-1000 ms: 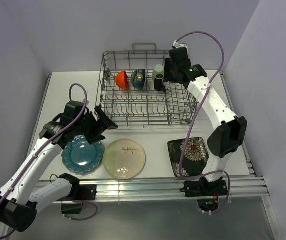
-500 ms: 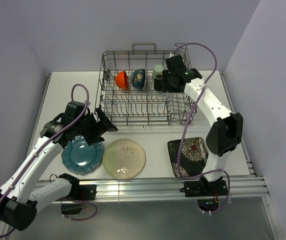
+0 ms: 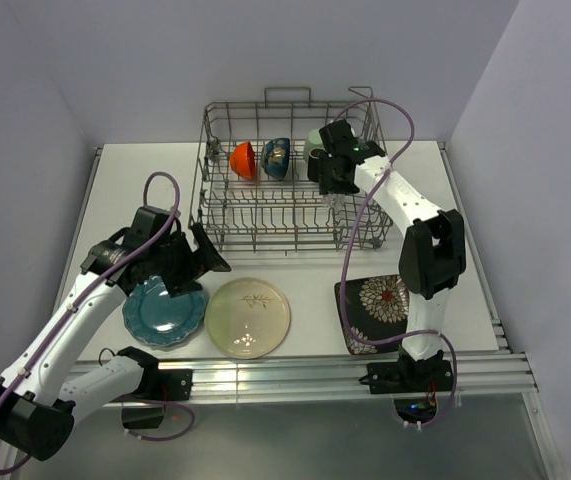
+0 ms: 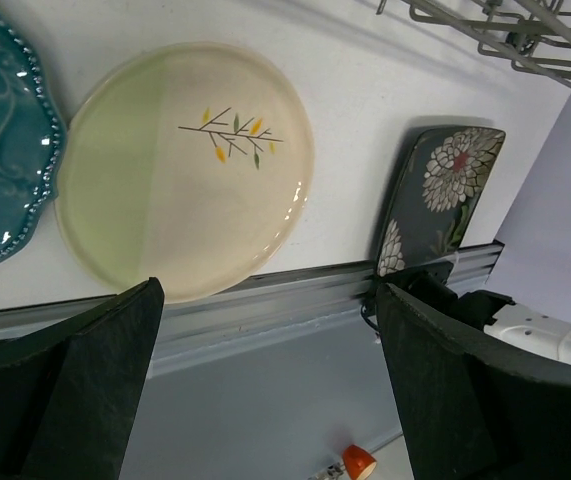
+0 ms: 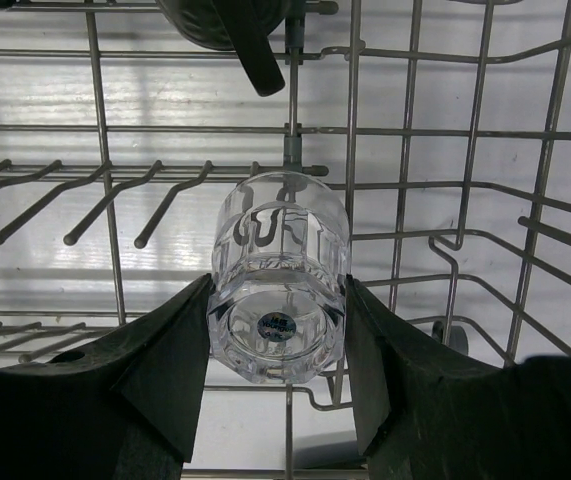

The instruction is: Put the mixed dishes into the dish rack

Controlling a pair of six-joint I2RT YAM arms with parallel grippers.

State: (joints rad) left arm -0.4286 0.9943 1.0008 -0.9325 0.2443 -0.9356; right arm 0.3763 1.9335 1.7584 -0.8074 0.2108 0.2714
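Right hand (image 5: 279, 290) grips glass (image 5: 280, 225) inside rack (image 5: 415, 129); blue sticker (image 5: 277, 327) on its base unreadable. Left hand (image 4: 270, 370) wide open, empty.

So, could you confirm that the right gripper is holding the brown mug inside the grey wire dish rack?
Not quite: what the right gripper holds is the clear glass tumbler, inside the grey wire dish rack, as the right wrist view shows.
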